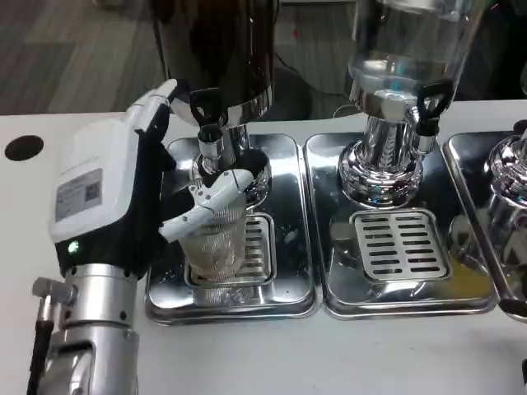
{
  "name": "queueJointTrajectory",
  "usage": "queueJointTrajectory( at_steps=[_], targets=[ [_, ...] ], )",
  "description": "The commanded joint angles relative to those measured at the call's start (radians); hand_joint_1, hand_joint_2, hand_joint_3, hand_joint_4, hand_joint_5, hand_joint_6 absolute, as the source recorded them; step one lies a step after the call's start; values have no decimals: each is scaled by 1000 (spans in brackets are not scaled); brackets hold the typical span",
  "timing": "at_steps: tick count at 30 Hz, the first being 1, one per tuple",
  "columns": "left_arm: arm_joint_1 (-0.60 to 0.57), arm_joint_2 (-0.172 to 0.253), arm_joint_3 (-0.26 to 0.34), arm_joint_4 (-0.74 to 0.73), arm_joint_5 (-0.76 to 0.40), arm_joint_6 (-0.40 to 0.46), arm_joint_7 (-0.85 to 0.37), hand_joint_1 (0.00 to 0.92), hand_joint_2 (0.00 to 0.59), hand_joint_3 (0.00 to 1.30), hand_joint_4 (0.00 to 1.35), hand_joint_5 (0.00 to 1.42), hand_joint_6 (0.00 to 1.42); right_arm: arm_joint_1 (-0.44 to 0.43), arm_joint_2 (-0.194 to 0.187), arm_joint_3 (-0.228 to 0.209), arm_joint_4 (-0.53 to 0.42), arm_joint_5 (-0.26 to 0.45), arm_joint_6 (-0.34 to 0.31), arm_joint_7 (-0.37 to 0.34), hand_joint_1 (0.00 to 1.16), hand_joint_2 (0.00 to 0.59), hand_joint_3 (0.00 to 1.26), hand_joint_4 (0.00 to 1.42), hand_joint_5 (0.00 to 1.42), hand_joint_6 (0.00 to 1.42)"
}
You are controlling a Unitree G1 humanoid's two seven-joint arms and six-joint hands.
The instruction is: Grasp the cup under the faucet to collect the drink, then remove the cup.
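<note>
Now clear cup [216, 243] w/ fingers [202, 206] round

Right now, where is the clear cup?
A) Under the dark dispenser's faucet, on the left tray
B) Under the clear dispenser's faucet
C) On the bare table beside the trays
A: the clear cup stands below the dark dispenser's faucet, on the left tray.

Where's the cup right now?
In the head view, the clear cup is left of centre, standing on the drip grate of the left tray, just below the dark dispenser's faucet.
</note>
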State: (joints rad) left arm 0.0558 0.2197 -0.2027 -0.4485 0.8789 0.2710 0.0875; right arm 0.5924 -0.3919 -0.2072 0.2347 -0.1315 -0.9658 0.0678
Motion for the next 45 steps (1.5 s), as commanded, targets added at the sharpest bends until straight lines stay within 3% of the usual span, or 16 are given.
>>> queueJointTrajectory(
  at_steps=[1, 10, 24, 45],
  targets=[
    [-32, -3, -6, 7, -4, -5, -34, 97, 68, 195, 119, 627, 860, 3, 1, -3, 3, 2, -2, 6, 447, 490, 244, 76, 71, 0],
    [-63, -9, -14, 5, -4, -1, -71, 93, 63, 186, 116, 644, 863, -2, 3, 0, 15, 0, -7, 6, 449, 489, 244, 76, 72, 0],
    [-27, -17, -18, -19, 3, -9, -69, 79, 64, 405, 375, 730, 922, -12, 6, 7, 18, -4, -8, 6, 449, 489, 244, 76, 72, 0],
    [24, -13, -29, -44, 3, -32, -73, 79, 64, 422, 392, 729, 928, -13, 4, 15, 13, -4, -4, 5, 450, 489, 242, 76, 72, 0]
  ],
)
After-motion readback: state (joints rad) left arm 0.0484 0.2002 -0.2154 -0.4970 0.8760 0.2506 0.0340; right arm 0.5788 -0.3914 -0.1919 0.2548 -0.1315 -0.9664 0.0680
